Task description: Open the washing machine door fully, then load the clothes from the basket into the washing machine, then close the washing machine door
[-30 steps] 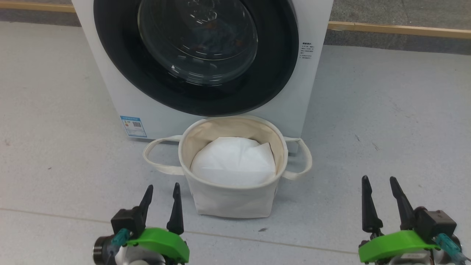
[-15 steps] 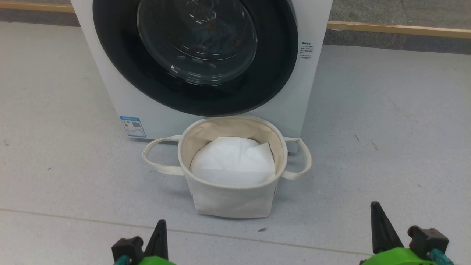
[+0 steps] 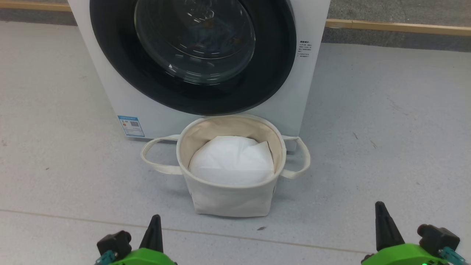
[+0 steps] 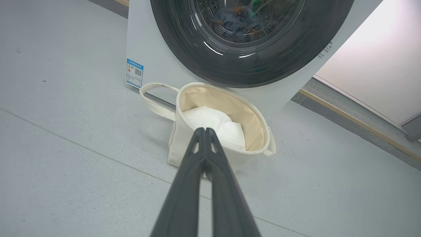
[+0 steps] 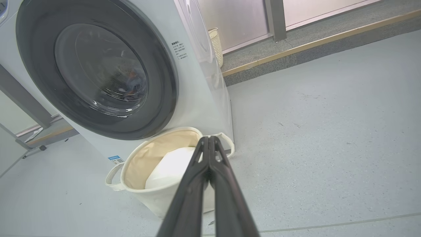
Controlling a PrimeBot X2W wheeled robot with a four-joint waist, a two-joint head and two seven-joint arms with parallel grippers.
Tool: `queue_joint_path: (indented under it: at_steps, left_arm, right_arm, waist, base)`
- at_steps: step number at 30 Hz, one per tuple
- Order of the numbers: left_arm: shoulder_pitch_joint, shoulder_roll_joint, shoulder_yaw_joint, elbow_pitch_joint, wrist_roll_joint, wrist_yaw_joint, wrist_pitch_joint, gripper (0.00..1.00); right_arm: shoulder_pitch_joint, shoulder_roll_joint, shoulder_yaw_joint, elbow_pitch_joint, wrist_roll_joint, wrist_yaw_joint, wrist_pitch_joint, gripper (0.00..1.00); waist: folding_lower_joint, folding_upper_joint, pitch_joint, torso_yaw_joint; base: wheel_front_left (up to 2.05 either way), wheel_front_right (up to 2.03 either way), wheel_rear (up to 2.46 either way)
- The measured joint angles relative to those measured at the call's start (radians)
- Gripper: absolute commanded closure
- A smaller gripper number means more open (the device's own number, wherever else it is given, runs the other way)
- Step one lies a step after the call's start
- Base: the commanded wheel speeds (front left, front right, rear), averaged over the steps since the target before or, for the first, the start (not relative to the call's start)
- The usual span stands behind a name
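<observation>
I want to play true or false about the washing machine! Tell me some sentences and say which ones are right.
The washing machine door is shut. True.
The basket lies tipped over. False: it stands upright on the floor in front of the washing machine.
A white sheet lies in the basket. True.
The left gripper is wide open. False: its fingers are pressed together, holding nothing.
The right gripper grips a basket handle. False: it is shut on nothing, away from the basket.
</observation>
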Motion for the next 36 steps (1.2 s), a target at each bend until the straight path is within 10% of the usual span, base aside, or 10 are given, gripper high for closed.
queue_joint_path:
  at_steps: [36]
  left_arm:
    - [0.007,0.000,0.107,-0.085,-0.367,-0.069,0.105,1.00]
  right_arm:
    - [-0.024,0.000,-0.046,0.001,0.411,0.000,0.109,1.00]
  waist:
    - [-0.0001,0.0000,0.012,-0.015]
  base:
    - [0.00,0.00,0.00]
